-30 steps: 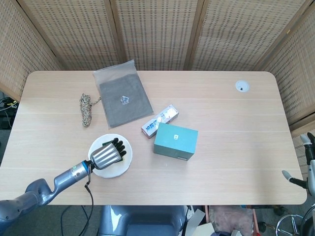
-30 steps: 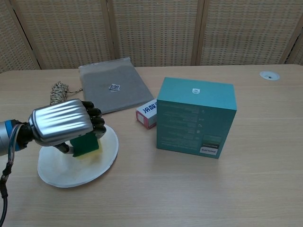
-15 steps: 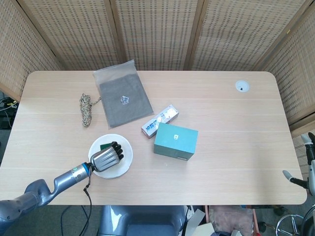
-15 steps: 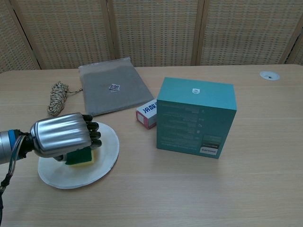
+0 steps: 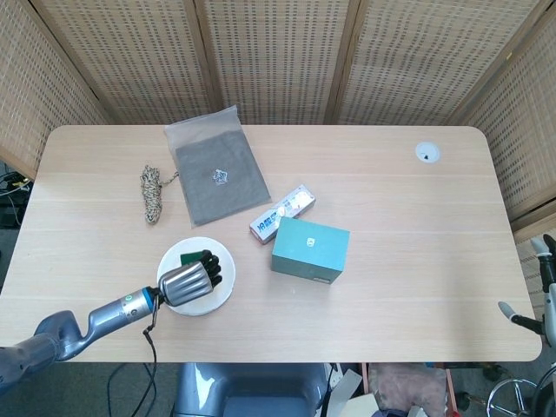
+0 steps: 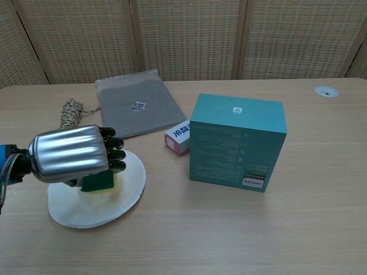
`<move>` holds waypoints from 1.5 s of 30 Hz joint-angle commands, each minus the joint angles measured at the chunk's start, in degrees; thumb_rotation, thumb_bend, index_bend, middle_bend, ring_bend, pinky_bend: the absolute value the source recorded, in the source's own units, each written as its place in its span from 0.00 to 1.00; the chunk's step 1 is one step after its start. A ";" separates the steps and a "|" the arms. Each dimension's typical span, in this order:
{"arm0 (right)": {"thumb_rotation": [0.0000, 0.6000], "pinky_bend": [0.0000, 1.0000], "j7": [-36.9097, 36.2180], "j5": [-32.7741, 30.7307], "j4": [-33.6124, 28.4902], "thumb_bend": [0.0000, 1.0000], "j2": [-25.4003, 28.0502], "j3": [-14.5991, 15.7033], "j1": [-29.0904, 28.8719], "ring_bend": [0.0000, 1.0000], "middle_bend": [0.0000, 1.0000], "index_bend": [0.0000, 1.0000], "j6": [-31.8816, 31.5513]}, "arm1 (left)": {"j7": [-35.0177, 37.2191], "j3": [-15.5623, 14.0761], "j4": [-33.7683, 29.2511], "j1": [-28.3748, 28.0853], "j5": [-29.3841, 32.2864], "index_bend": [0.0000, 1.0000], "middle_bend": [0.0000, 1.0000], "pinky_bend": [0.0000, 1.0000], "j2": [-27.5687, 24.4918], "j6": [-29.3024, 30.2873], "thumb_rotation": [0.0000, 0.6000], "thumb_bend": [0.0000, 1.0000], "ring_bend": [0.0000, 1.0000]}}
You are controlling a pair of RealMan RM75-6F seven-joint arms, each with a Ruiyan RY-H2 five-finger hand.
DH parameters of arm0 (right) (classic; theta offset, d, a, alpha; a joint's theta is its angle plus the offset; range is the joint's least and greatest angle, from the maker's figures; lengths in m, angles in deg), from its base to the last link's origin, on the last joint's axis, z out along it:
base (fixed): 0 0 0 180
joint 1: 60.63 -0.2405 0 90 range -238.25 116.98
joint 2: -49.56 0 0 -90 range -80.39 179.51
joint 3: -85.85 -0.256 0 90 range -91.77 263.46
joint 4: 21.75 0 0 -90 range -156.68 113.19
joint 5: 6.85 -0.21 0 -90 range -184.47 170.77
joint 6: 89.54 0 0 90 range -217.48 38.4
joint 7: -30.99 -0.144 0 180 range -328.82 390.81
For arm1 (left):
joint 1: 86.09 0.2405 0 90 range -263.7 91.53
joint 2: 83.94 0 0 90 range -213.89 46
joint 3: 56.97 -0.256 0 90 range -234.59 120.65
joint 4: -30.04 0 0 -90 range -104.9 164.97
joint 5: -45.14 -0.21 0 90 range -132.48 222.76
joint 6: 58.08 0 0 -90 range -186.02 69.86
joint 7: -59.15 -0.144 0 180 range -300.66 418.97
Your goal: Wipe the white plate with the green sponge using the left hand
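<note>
The white plate (image 5: pixel 219 288) (image 6: pixel 127 192) lies near the table's front left. My left hand (image 5: pixel 191 278) (image 6: pixel 73 154) hovers over it, palm down, fingers curled around the green sponge (image 5: pixel 188 258) (image 6: pixel 96 183), whose underside meets the plate. The silver back of the hand hides most of the sponge. A part of my right arm shows at the far right edge of the head view; its hand is partly seen.
A teal box (image 5: pixel 309 250) (image 6: pixel 236 141) stands right of the plate, with a toothpaste carton (image 5: pixel 282 213) (image 6: pixel 178 137) behind it. A grey pouch (image 5: pixel 217 169) (image 6: pixel 135 103) and a coiled rope (image 5: pixel 152 193) (image 6: pixel 71 110) lie behind the plate. A grommet (image 5: pixel 426 153) sits far right.
My left hand has moved with the sponge across the plate, first drawing toward the near-left side, then shifting back slightly. The plate has slid a little.
</note>
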 commanded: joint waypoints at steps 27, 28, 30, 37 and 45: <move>1.00 0.00 -0.75 0.05 -0.28 0.00 0.51 -0.10 0.23 0.00 0.00 0.00 -0.29 | -5.81 -1.59 4.17 0.00 -2.98 0.78 0.47 0.36 2.91 -0.72 1.00 0.23 0.33; 1.00 0.00 -0.75 0.11 -0.31 0.00 0.53 -0.09 0.24 0.00 0.00 0.00 -0.32 | -5.88 -1.40 3.50 -0.11 -3.02 0.78 0.47 0.36 2.33 -0.09 1.00 0.23 0.33; 1.00 0.00 -0.84 0.22 -0.35 0.00 0.56 -0.05 0.25 0.00 0.00 0.00 -0.33 | -6.21 -1.26 2.42 -0.21 -3.06 0.78 0.47 0.36 1.48 0.40 1.00 0.23 0.33; 1.00 0.00 -0.97 0.38 -0.45 0.00 0.67 -0.02 0.33 0.00 0.00 0.00 -0.48 | -6.83 -2.07 0.21 0.20 -3.11 0.78 0.47 0.36 0.47 -1.04 1.00 0.23 0.33; 1.00 0.00 -0.76 0.37 -0.44 0.00 0.63 0.00 0.25 0.00 0.00 0.00 -0.33 | -6.69 -3.08 2.15 0.68 -3.58 0.78 0.47 0.36 2.61 -3.07 1.00 0.23 0.33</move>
